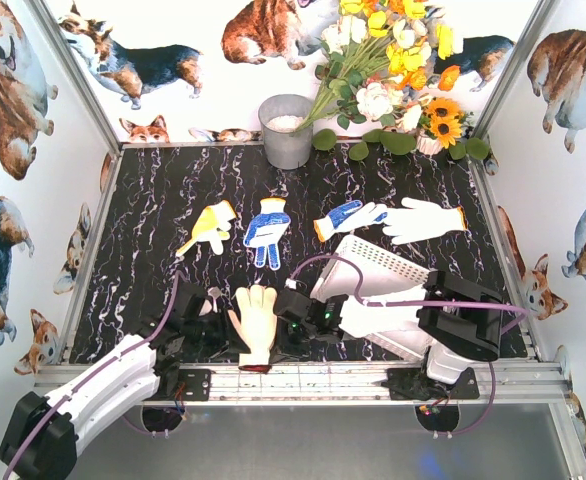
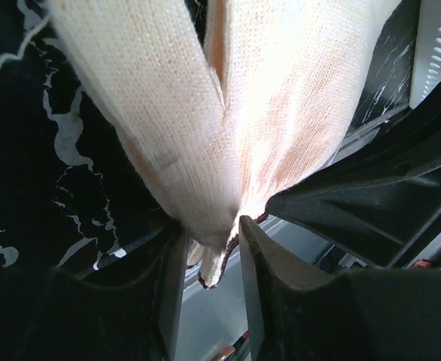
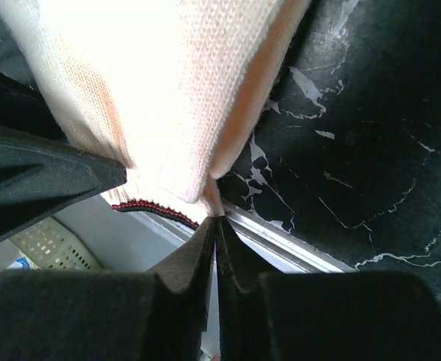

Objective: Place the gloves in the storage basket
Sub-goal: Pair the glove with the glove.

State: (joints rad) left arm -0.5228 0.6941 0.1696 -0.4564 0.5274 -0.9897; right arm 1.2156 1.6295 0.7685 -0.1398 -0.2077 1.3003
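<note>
At six o'clock on the black marbled tabletop, the left gripper is clamped on the red-trimmed cuff of a cream knit glove and the right gripper pinches that cuff's edge; I judge both should lift together, fabric slack, and swing toward four o'clock. There the white slotted plastic storage basket sits tilted, its inside partly hidden by the right arm. Beyond, loose gloves run from a yellow-palmed glove at ten o'clock to a white orange-cuffed glove at two, and at twelve a grey metal bucket holds something white.
</note>
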